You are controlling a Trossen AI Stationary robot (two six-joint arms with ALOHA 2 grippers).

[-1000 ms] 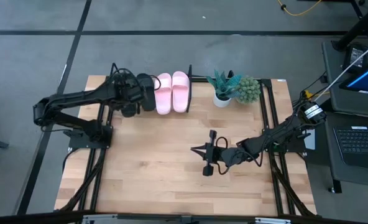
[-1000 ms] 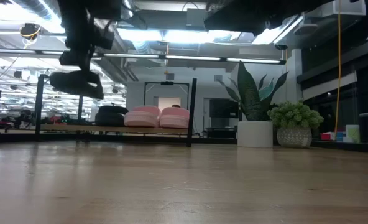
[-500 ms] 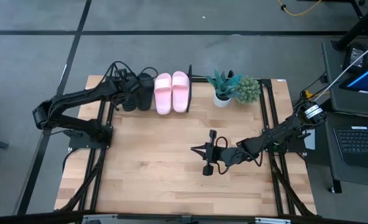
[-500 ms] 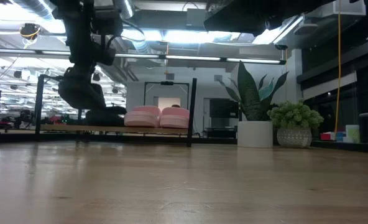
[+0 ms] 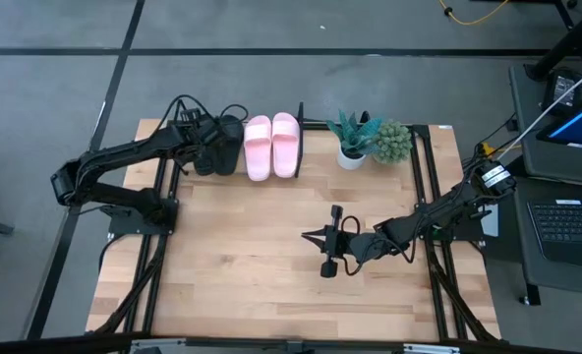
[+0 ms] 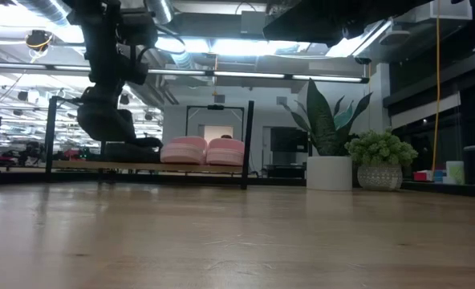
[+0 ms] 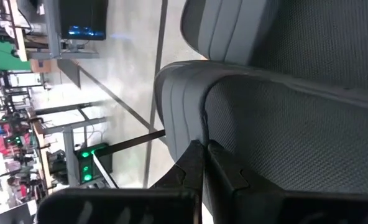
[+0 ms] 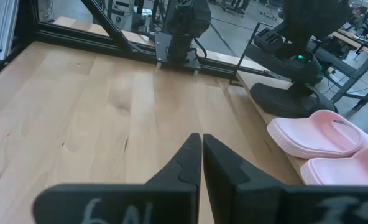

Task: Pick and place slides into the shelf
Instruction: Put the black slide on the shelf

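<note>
The shelf stands at the table's far edge, a black rod rack with a wooden base. Two pink slides lie in it side by side, also seen in the low view. To their left sits a black slide. My left gripper hangs over the shelf's left end, shut on the second black slide, which the gripper mostly hides from above. My right gripper hangs shut above the table's middle, holding nothing. My left gripper pinches the black slide's strap at its edge between the two fingers, one on each face. It comes from above, slanting toward the far edge. The slide sits down at the shelf's base beside the other black one.
Two potted plants stand right of the shelf at the far edge. Black side rails run along both table sides. Bare wood stretches across the near half around my right gripper.
My left gripper has gone down and a little toward the far edge, carrying the black slide from above the shelf onto its base, left of the other black slide. In the last half second it has moved only slowly. The right arm has not moved.
</note>
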